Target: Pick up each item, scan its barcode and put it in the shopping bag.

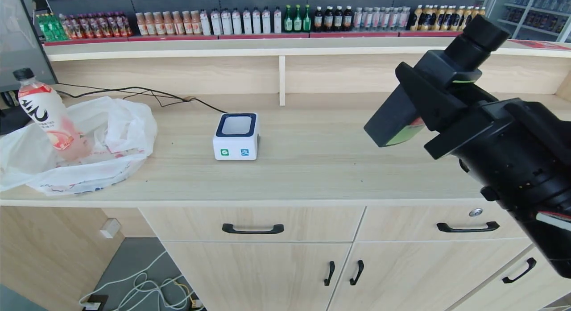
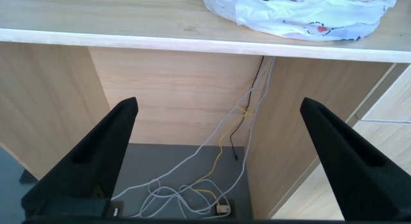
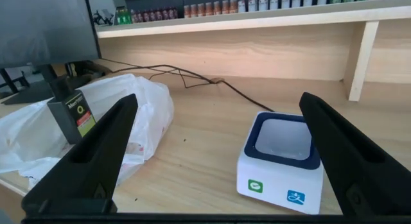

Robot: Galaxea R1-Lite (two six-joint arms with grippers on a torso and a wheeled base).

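At the left of the head view a bottle stands inside the white shopping bag on the tabletop. It leans, its long axis running from the black cap at upper left down to the base at lower right, and it holds a pinkish drink behind a white label with dark lettering. The white scanner sits mid-frame with its window facing up, and the right gripper and left gripper both have their jaws wide apart with nothing between them.

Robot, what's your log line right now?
bottle in shopping bag | scanner right of bag | left gripper open | right gripper open
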